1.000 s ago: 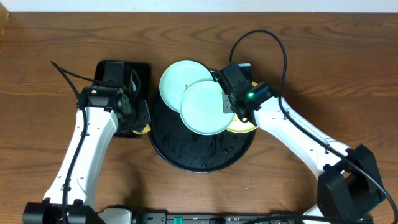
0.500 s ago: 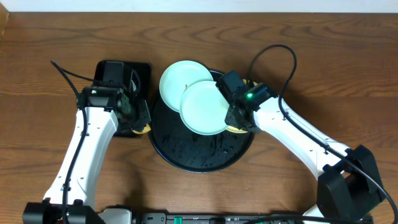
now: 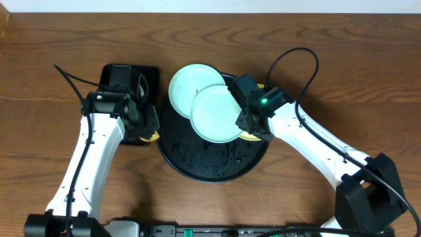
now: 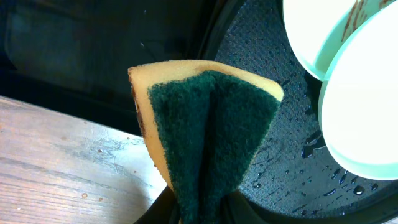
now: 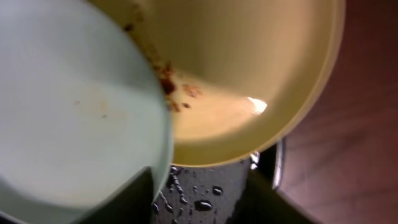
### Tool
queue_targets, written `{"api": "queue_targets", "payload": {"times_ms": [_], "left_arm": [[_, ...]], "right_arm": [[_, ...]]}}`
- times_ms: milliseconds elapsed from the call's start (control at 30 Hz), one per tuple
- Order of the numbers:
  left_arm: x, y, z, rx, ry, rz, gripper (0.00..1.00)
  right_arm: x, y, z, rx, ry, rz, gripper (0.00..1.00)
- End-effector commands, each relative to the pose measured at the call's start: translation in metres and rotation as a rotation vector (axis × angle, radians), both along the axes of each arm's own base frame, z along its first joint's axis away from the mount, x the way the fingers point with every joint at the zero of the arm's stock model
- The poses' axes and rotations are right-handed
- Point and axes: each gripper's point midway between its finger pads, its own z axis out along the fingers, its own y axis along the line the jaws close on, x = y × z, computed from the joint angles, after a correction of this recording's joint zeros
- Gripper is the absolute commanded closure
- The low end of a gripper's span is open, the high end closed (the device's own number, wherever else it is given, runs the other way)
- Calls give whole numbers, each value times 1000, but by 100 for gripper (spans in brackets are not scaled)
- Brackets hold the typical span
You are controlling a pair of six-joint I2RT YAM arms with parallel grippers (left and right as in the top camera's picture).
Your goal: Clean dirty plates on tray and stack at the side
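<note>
Stage: early, by my judgement. All three plates lie on or over the round black tray (image 3: 210, 164), and no stack shows on the wooden surface (image 3: 329, 66) to either side.
Done so far: little that can be seen. Water beads (image 4: 311, 149) on the tray's bare floor point to wet wiping, but which plate has been wiped I cannot tell.
Left tool (image 3: 148, 125): pressed together on a folded yellow and green sponge (image 4: 208, 134), at the tray's left rim, touching no plate.
Right tool (image 5: 199, 196): fingers spread, with only wet tray floor between them, just below the yellow plate's rim and pinching nothing.
Yellow plate (image 5: 249, 68): at the right edge of the tray in the overhead view, partly under the nearer mint plate. It carries brown crumbs (image 5: 168, 84), so it is dirty.
Nearer mint plate (image 3: 216, 113): centre of the frame, overlapping both other plates. It looks mostly clean, with one faint mark.
Farther mint plate (image 3: 191, 85): upper centre, hanging over the tray's far rim. Brown streaks (image 4: 357, 12) show in the left wrist view, so it is dirty.
Left to do: wipe at least two plates, then lift all three off and pile them beside the tray.
Count, plates: three, two mint and one yellow.
Count, trays: two, the round one and a rectangular black tray (image 3: 122, 74) at upper left.
Count, sponges: one.
Count, arms: two.
</note>
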Motion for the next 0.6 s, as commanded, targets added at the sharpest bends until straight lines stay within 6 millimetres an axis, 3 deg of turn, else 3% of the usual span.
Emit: {"api": "queue_targets", "payload": {"times_ms": [0, 267, 567], "left_arm": [[5, 3, 6, 10, -20, -6, 83], [5, 3, 6, 10, -20, -6, 83], [4, 3, 6, 10, -19, -7, 83]], "right_arm": [[6, 12, -10, 27, 17, 38, 49], [8, 25, -28, 40, 33, 59, 50], [14, 40, -29, 66, -6, 83, 51]]}}
